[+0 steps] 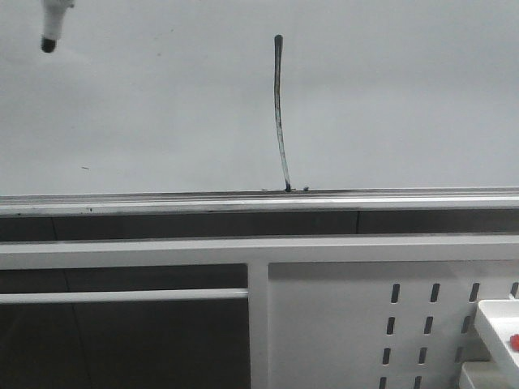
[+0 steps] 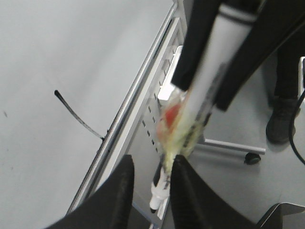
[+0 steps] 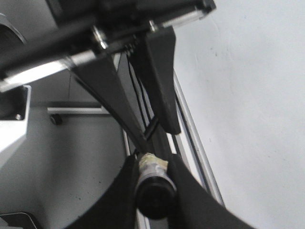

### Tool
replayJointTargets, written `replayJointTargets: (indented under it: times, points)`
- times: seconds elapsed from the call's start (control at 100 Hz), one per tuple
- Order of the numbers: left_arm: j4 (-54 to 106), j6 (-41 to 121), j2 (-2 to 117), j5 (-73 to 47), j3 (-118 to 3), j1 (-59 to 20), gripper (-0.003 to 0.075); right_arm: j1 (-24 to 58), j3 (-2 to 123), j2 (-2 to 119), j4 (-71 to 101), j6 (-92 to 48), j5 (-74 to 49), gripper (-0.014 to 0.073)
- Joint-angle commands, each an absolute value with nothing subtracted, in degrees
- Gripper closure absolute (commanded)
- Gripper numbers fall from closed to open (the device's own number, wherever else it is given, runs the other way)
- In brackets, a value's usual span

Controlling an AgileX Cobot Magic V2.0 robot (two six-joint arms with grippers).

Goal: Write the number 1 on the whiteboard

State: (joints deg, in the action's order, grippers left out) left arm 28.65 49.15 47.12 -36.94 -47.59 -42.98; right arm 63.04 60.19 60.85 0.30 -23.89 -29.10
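Observation:
The whiteboard (image 1: 405,97) fills the upper front view, with a silver rail (image 1: 162,203) along its lower edge. The number 1 (image 1: 280,113) is a thin black stroke from a thick top down to the rail; it also shows in the left wrist view (image 2: 76,117). My right gripper (image 3: 152,160) is shut on the taped white marker pen (image 3: 153,191). The marker's black tip (image 1: 49,42) hangs at the board's upper left, off the stroke. My left gripper (image 2: 151,162) has its fingers apart; the marker (image 2: 212,71) runs past it, its tip showing in the gap.
A white frame bar (image 1: 122,251) and a white perforated metal panel (image 1: 365,324) stand below the rail. A white tray (image 1: 499,320) with something red sits at the lower right. A caster wheel (image 2: 252,157) and a person's dark shoe (image 2: 281,126) are on the floor.

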Motion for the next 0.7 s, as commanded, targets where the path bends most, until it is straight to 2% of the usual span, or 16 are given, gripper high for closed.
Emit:
replayJointTargets:
  times: [0.0,0.36,0.5,0.69]
  points:
    - [31.51,49.24,46.96,-34.09,-51.01,-42.93,0.0538,63.09,62.41,60.72,-1.62,-24.44,-25.89,0.0671]
    - [31.60,49.24,47.18,-44.37,-53.51,-42.93,0.0539,63.09,62.41,60.85,-3.08,-24.44,-20.95,0.0671]
    - [31.50,49.24,47.18,-43.05,-53.51,-42.93,0.0539,63.22,62.41,60.85,-2.56,-24.44,-17.59,0.0671]
    - [28.44,49.24,47.18,-40.19,-53.51,-42.93,0.0539,63.22,62.41,60.85,-2.47,-24.44,-18.81,0.0671]
